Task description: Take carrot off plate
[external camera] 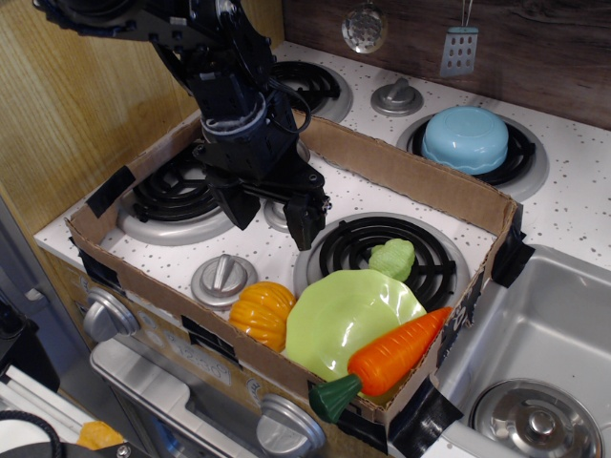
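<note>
The orange carrot (393,356) with a dark green stem end lies across the front right rim of the lime-green scalloped plate (346,315). Its stem pokes over the cardboard wall at the front. The plate rests tilted against the front right corner of the cardboard tray. My black gripper (272,212) hangs above the stove top, up and to the left of the plate, well apart from the carrot. Its two fingers point down with a gap between them and hold nothing.
A low cardboard wall (410,176) fences the front stove area. A ribbed orange pumpkin (261,311) sits left of the plate, a small green vegetable (392,258) behind it. An upturned light blue bowl (466,138) covers the back right burner. A sink (544,353) lies right.
</note>
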{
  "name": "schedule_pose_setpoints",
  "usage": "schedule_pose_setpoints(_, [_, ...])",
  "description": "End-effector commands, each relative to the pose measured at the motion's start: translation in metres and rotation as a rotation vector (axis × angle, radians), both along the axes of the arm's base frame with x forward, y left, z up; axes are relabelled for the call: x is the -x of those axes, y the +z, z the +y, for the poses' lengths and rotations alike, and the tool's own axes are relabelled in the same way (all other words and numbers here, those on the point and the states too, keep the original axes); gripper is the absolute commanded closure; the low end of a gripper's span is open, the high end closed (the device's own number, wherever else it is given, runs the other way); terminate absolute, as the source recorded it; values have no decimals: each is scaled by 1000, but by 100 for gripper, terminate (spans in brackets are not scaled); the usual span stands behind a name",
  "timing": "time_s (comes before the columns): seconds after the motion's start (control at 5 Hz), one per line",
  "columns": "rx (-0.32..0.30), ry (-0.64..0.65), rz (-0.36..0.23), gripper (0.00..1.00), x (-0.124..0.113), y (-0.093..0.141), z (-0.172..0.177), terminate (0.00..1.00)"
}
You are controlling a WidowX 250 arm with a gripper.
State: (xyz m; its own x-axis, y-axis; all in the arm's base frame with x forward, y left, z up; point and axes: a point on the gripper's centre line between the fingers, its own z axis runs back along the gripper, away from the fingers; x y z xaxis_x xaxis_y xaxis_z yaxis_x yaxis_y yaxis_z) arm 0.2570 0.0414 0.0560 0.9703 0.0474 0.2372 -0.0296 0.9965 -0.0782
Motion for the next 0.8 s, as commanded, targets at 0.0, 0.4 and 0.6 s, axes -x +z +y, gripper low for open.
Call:
schedule_pose_setpoints(0.0, [0, 0, 0, 0, 0, 0, 0, 0])
schedule_pose_setpoints(0.4, [44, 111, 4, 0, 29, 13, -38, 0])
schedule_pose_setpoints(0.6, [95, 127, 31, 0, 39, 26, -66, 0])
